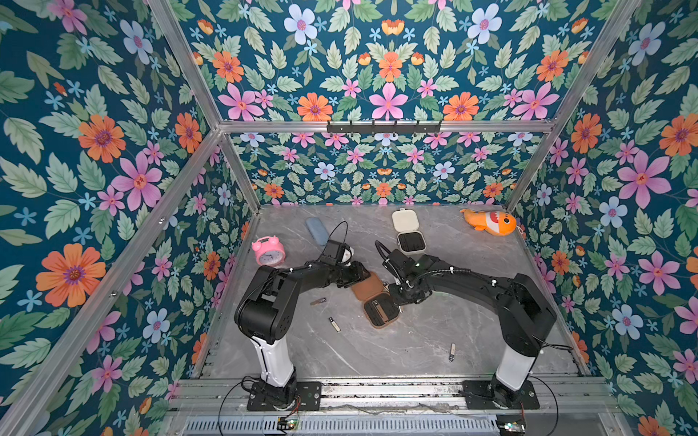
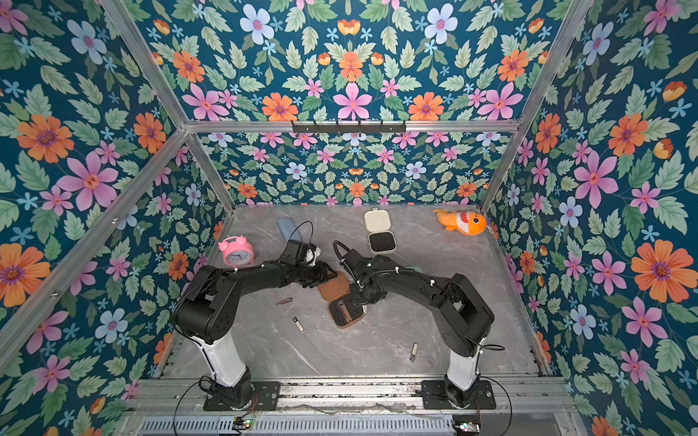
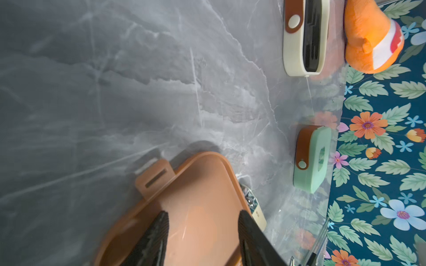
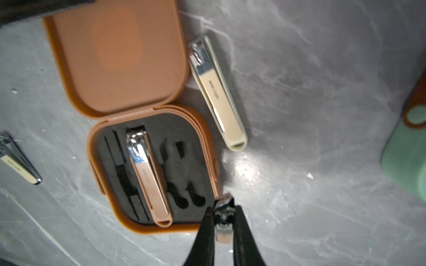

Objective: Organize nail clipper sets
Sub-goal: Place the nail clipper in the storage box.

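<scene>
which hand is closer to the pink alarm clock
Left. The left hand is over the brown case's open lid, on the pink alarm clock's side. The right hand, gripping a nail clipper, is at the case's far edge from the clock.

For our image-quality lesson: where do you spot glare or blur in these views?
Right wrist view: glare on the table beside the brown case, whose lid looks soft; left wrist view: that lid smears near the lens; both top views: evenly lit, sharp.

i work in a lab test cell: aluminium frame (image 1: 264,126) holding floral-print panels (image 1: 389,56) around a marble-look table (image 1: 396,347), my arms (image 1: 264,313) bolted to a rail (image 1: 389,390) at lower centre.
</scene>
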{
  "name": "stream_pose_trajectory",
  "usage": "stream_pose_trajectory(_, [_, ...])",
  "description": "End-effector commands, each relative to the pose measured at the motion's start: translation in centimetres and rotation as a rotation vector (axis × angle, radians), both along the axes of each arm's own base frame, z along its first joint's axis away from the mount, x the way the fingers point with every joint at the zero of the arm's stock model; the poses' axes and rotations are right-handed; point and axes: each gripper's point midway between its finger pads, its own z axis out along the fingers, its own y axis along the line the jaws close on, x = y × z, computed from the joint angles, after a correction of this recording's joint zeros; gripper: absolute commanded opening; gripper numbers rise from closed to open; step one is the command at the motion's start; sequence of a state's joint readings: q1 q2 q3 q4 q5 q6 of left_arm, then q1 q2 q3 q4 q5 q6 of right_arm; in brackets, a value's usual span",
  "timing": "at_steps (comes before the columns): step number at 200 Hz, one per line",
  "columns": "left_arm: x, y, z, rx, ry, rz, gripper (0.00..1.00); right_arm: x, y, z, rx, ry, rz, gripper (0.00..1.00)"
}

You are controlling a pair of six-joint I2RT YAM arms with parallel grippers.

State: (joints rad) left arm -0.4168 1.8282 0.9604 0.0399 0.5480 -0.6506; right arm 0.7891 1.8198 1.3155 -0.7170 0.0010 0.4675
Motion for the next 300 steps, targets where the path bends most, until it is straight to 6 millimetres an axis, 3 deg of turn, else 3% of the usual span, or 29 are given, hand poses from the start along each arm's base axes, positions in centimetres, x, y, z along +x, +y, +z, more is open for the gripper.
stream_pose_trajectory(1, [0.1, 0.5, -0.9, 0.034, 0.009, 0.016, 0.51, 1.0, 1.6, 0.2, 0.026, -0.038, 0.105, 0.04])
stream_pose_trajectory(87, [-0.3, 1.1, -1.2, 0.056, 0.012, 0.025, 0.51, 0.2, 4.8, -0.9, 0.008, -0.049, 0.232, 0.04])
stream_pose_trajectory(170, [-0.4, 1.2, -1.3, 0.060, 0.013, 0.026, 0.51, 0.3, 4.5, -1.9, -0.029, -0.046, 0.228, 0.04])
stream_pose_trajectory(300, [-0.3, 1.1, -1.1, 0.059, 0.007, 0.026, 0.51, -2.6, 3.4, -3.6, -0.070, 0.017, 0.244, 0.04])
